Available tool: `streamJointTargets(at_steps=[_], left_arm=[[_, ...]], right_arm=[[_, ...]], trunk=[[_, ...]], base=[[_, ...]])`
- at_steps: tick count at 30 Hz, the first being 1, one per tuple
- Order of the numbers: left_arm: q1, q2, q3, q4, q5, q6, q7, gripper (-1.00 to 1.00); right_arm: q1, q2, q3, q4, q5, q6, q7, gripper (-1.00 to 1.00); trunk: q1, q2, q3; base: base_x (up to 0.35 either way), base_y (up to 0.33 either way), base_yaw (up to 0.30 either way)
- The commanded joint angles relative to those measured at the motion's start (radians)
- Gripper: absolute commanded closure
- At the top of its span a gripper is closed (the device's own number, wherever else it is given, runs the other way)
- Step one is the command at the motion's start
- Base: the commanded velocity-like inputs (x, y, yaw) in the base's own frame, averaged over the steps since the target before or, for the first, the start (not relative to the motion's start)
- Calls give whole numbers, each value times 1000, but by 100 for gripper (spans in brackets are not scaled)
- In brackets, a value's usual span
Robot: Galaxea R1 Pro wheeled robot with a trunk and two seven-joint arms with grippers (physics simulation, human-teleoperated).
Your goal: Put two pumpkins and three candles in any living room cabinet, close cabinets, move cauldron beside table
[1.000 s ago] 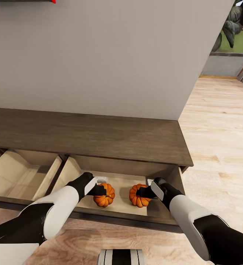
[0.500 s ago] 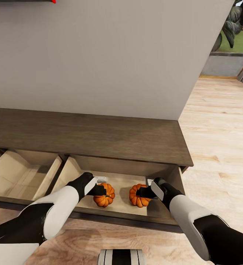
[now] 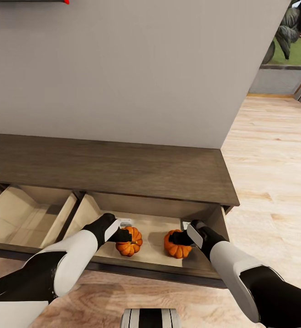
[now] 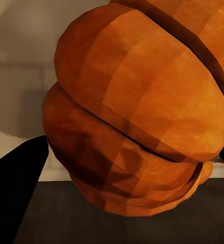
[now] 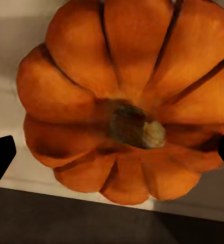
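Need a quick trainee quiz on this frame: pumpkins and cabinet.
1. True or false: the left pumpkin and the right pumpkin are inside the same open drawer.
2. How many drawers of the cabinet stand open in the head view? A) none B) one C) two
3. Which wrist view looks straight at a pumpkin's stem?

Key: 1 true; 2 C; 3 the right wrist view.
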Motion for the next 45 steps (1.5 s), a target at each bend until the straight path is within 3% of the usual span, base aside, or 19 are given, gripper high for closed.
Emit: streamJointTargets(at_steps=[1, 13, 14, 29, 40, 45], left_arm=[[0, -1, 8, -2, -8, 5, 4, 100], [0, -1, 9, -2, -8, 5, 4, 100], [0, -1, 10, -2, -8, 5, 4, -100], [0, -1, 10, -2, -8, 5, 4, -100], [0, -1, 10, -2, -8, 7, 4, -100], [0, -1, 10, -2, -8, 8, 3, -100]], right_arm=[[0, 0, 7, -2, -11, 4, -8, -100], [0, 0, 7, -2, -11, 4, -8, -100], [0, 0, 7, -2, -11, 4, -8, -100], [0, 0, 8, 20, -11, 4, -8, -100], [0, 13, 13, 22, -11, 4, -8, -100], [0, 16, 73, 22, -11, 4, -8, -100]], trunk=[[0, 0, -1], [0, 0, -1], [0, 0, -1], [0, 0, -1], [-5, 2, 42], [-7, 3, 61]], base=[[0, 0, 0], [0, 0, 0], [0, 0, 0], [0, 0, 0], [0, 0, 0], [0, 0, 0]])
